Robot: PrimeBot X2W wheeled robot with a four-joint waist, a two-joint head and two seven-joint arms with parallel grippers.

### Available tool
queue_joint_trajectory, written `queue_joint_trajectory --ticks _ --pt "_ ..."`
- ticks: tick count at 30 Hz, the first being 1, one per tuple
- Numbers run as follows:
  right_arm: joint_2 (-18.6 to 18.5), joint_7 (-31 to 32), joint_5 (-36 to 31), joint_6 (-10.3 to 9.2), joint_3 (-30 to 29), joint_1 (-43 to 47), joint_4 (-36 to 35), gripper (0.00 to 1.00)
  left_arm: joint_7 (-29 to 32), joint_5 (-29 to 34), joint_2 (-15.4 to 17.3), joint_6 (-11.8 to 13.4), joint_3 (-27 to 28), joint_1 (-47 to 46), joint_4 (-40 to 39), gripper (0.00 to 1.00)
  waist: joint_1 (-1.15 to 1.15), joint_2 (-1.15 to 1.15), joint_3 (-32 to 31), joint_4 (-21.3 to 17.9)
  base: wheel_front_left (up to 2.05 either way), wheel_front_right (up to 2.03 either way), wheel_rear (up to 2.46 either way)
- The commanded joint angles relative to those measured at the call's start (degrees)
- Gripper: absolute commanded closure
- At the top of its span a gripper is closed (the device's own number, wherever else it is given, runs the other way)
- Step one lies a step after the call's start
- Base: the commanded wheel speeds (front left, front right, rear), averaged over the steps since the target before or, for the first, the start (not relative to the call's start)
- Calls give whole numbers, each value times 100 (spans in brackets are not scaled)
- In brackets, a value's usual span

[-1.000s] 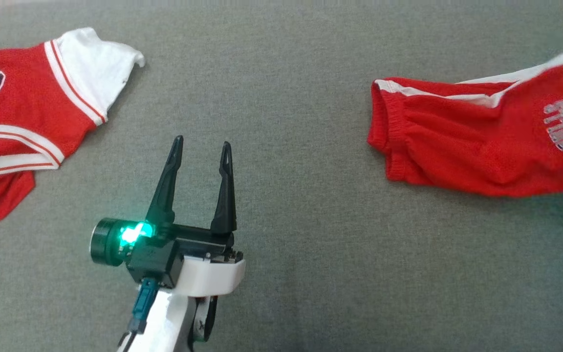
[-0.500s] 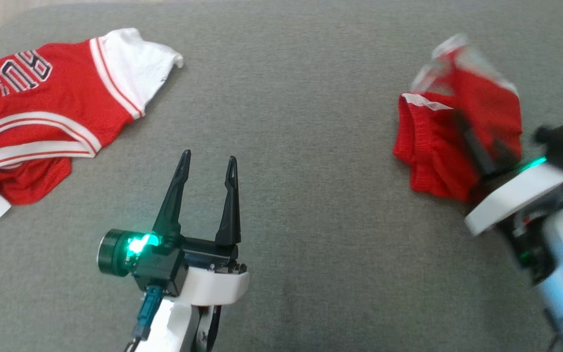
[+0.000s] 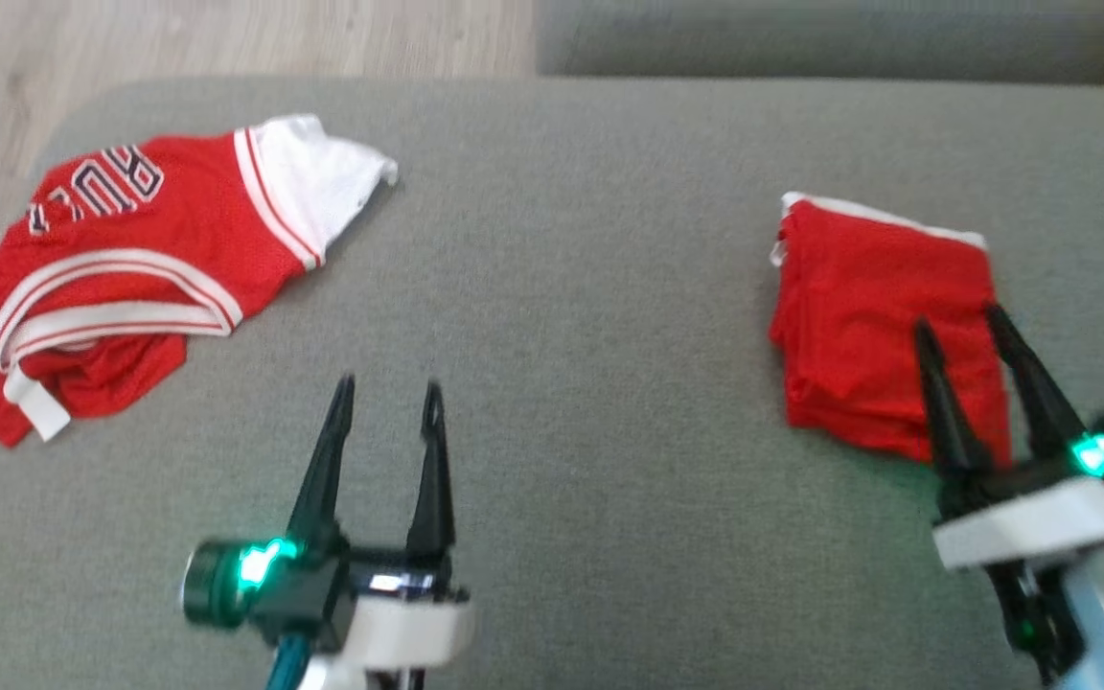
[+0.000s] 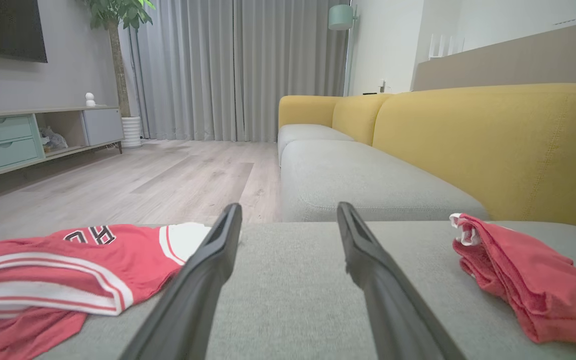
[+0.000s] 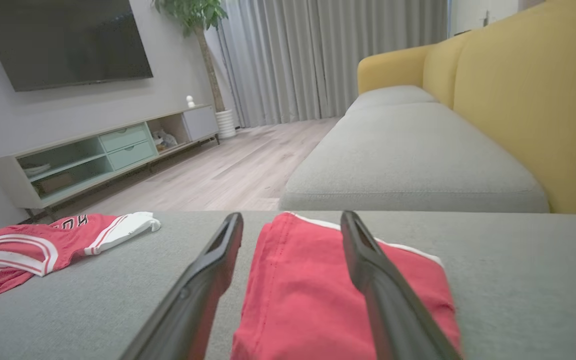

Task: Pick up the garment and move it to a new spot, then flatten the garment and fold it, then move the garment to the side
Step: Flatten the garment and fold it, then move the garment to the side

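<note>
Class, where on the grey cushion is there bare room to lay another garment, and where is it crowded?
Free: the wide strip of cushion between the jersey and the folded red shorts, ahead of the left hand. Crowded: the right side, where the right hand sits over the shorts.

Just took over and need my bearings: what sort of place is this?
Most likely a home living room: a yellow-backed sofa, a wall-mounted TV above a low cabinet, and floor-length curtains.

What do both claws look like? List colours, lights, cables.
The left claw and right claw each have two long, tapered black fingers on a black base with a green light, above a white wrist collar. A teal cable trails from the left.
</note>
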Motion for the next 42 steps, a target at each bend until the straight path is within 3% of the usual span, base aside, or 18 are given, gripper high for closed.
queue_joint_trajectory --ticks 1,8,17,36,42 --pt "7 -57 -105 -4 -106 116 -334 0 -29 66 16 44 250 29 -222 0 1 0 -196 -76 0 0 0" --pt "501 -62 -756 -4 -801 1296 -719 0 -29 234 16 40 382 713 -272 0 1 0 -641 -164 0 0 0" --pt "850 -63 -1042 -4 -1017 1641 -763 0 -29 382 16 -39 610 1001 -249 0 1 0 -850 -215 0 0 0" --pt "860 -63 -1211 -4 -1084 1655 -752 0 -29 501 16 -147 701 881 -225 0 1 0 -760 -170 0 0 0" --pt "879 -63 -1279 -4 -1169 1623 -705 0 -29 484 16 -59 748 826 -270 0 1 0 -656 -161 0 0 0"
